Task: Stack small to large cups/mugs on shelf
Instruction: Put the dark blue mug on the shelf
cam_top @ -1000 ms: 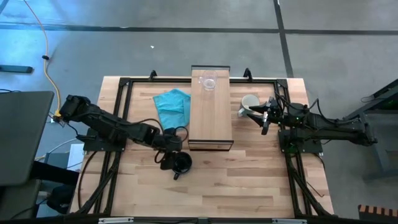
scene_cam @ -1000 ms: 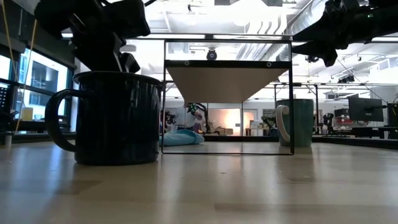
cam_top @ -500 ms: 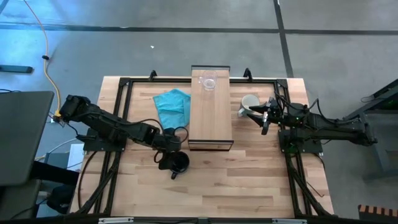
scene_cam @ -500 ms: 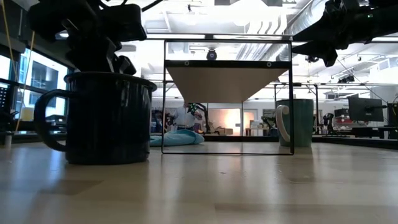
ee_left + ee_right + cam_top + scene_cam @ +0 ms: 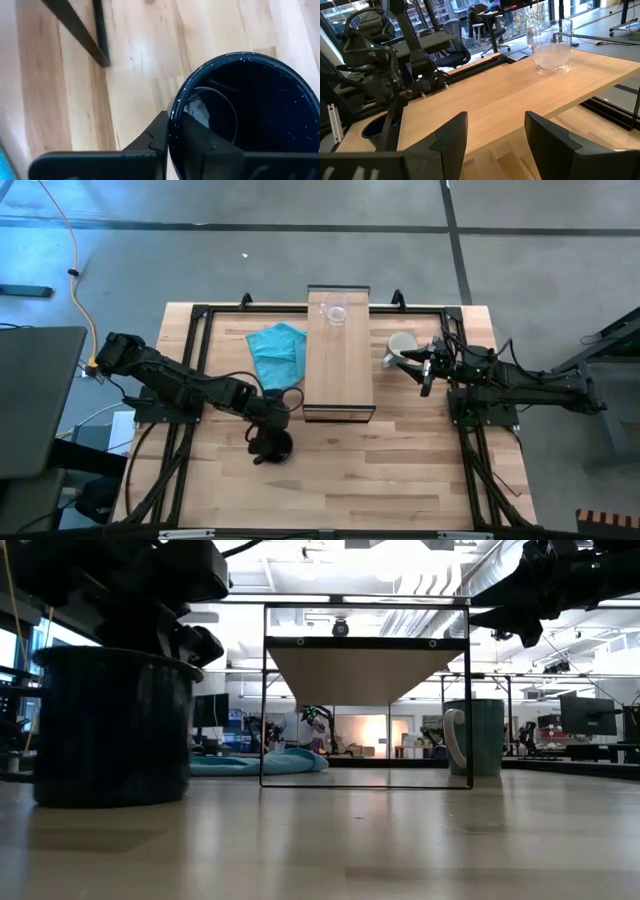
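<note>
The black mug (image 5: 273, 446) stands on the table in front of the shelf's near left corner; it also shows in the low view (image 5: 110, 725). My left gripper (image 5: 268, 428) is shut on its rim. The green mug (image 5: 400, 343) stands on its base on the table right of the shelf (image 5: 340, 360). The clear glass cup (image 5: 335, 312) stands on the shelf's far end and shows in the right wrist view (image 5: 551, 47). My right gripper (image 5: 495, 135) is open and empty, raised beside the green mug. My left gripper holds the black mug by its rim (image 5: 174, 112), one finger inside the mug (image 5: 200, 140) and one outside against the wall. The fingers come from above, pointing down. The mug is upright, and its base looks to be on the table (image 5: 110, 802).
A teal cloth (image 5: 277, 350) lies on the table left of the shelf. Black frame rails (image 5: 190, 380) run along the table's left, right and far sides. The table's near half (image 5: 380, 480) is bare wood.
My left gripper has gone toward the table's left edge, now shut on the black mug. The mug has slid left with it along the table and turned, so its handle now shows only in part in the low view.
</note>
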Action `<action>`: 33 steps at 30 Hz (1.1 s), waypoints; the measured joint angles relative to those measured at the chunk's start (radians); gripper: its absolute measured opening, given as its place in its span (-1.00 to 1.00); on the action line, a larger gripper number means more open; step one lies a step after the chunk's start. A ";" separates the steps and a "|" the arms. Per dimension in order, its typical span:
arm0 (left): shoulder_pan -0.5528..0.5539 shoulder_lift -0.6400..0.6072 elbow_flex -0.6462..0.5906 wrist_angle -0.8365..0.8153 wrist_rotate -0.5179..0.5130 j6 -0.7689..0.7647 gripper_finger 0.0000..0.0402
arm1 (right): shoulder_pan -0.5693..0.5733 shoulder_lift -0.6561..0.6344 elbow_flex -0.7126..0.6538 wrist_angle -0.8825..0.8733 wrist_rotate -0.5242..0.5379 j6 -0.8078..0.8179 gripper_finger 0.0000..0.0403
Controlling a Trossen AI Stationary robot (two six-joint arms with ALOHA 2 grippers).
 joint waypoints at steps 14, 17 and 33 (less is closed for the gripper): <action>0.001 -0.002 -0.001 -0.020 -0.049 -0.118 -0.33 | 0.000 0.000 0.000 -0.013 -0.010 0.012 -0.07; 0.001 -0.005 -0.001 -0.038 -0.049 -0.195 -0.33 | 0.000 0.000 0.000 -0.013 -0.012 0.006 -0.07; 0.000 -0.013 0.112 -0.257 -0.032 -0.509 -0.32 | 0.000 0.000 0.000 -0.027 -0.012 -0.013 -0.07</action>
